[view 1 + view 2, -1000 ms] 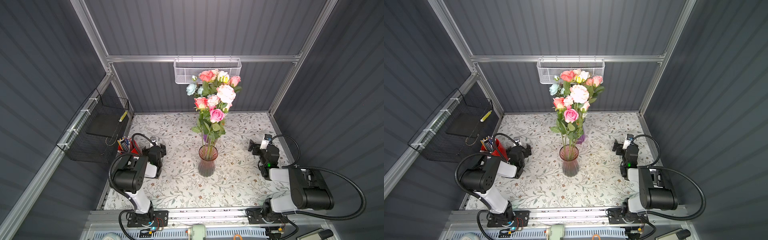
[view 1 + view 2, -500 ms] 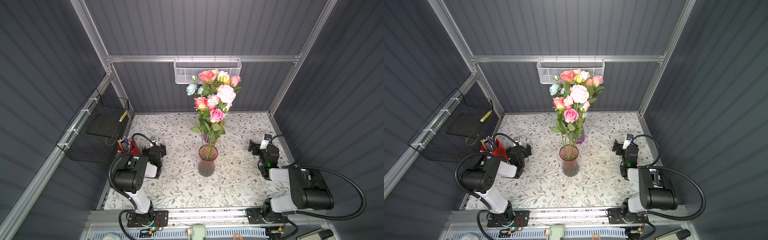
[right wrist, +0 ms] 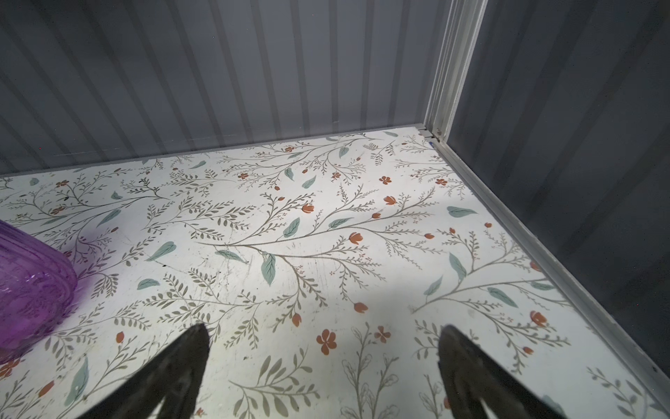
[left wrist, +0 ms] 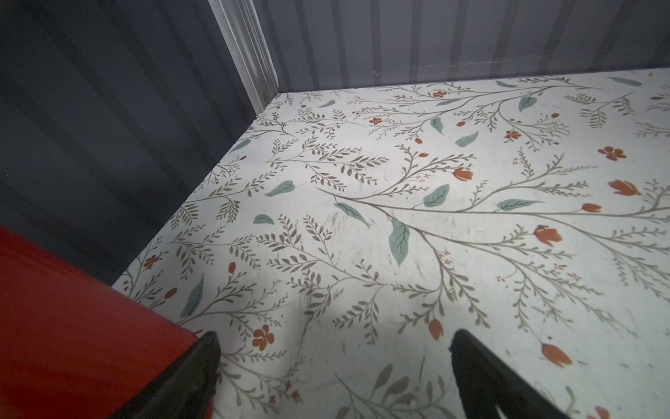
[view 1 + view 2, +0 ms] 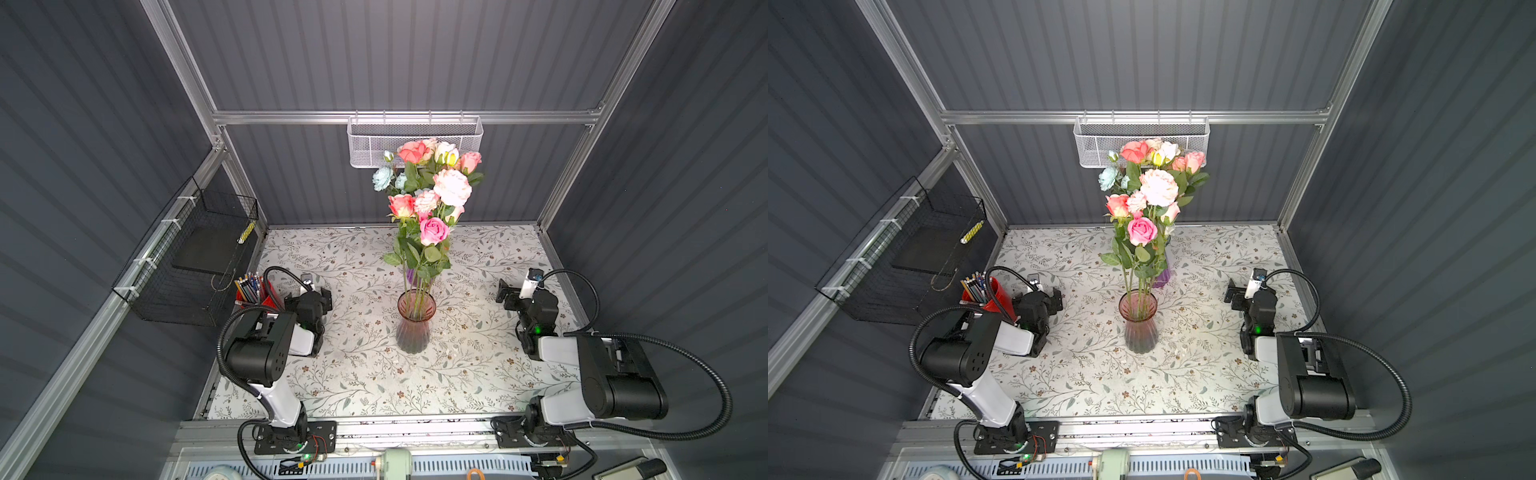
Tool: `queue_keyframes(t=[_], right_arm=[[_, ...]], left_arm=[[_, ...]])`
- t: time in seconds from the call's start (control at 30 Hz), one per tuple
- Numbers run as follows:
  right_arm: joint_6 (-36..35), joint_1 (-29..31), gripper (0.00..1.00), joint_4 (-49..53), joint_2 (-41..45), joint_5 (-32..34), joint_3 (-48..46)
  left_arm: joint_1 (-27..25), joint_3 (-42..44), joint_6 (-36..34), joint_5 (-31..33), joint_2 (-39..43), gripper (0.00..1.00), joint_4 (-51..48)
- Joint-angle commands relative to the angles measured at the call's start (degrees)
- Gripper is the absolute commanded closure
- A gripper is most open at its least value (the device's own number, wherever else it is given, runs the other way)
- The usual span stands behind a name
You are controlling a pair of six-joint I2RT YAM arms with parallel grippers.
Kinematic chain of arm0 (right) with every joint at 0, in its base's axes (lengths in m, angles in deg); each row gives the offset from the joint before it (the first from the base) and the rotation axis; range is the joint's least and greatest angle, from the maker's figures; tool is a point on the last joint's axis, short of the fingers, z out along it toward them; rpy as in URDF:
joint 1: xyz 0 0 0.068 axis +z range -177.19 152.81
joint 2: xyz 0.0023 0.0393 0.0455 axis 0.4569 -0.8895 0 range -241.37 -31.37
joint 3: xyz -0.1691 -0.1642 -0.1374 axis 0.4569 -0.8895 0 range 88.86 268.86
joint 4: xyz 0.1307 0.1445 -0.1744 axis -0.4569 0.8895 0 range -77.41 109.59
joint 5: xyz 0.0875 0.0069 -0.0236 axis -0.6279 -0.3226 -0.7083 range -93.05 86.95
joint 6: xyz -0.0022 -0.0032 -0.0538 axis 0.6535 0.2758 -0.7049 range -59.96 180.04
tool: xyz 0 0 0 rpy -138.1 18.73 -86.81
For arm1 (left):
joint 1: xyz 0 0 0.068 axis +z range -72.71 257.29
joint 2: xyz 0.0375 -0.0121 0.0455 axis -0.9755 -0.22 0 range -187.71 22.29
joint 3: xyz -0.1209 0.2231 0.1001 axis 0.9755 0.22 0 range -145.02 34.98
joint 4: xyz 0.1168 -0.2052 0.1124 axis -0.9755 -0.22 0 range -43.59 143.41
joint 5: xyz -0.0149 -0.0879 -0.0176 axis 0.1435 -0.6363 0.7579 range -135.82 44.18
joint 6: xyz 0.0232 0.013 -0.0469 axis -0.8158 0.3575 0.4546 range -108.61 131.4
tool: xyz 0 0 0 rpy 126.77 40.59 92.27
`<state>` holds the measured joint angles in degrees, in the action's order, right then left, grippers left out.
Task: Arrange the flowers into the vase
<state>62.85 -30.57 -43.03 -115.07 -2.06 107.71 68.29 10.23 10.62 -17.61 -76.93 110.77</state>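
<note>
The flowers (image 5: 428,195) (image 5: 1146,195), roses with pink, coral, white and pale blue heads, stand upright with their stems in a pink ribbed glass vase (image 5: 415,328) (image 5: 1139,328) at the middle of the floral table. My left gripper (image 5: 318,293) (image 4: 333,348) rests low at the left, well apart from the vase, open with only tabletop between its fingers. At the right, my right gripper (image 5: 509,293) (image 3: 322,344) also rests low, open and empty.
A purple glass vase (image 5: 1162,276) (image 3: 29,286) stands just behind the pink one. A red cup of pencils (image 5: 257,293) (image 4: 72,326) sits close beside my left gripper. A black wire basket (image 5: 199,257) hangs on the left wall, a white mesh basket (image 5: 415,141) on the back rail.
</note>
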Motion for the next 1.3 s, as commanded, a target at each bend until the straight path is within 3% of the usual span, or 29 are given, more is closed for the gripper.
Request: queue_keyframes(t=[0.0, 1.27], right_arm=[[0.1, 0.2, 0.01, -0.1, 0.2, -0.2, -0.3], [0.2, 0.1, 0.01, 0.8, -0.1, -0.7, 0.4]], left_arm=[[0.2, -0.3, 0.8, -0.3, 0.3, 0.0, 0.1], [0.3, -0.3, 0.8, -0.3, 0.4, 0.0, 0.1]])
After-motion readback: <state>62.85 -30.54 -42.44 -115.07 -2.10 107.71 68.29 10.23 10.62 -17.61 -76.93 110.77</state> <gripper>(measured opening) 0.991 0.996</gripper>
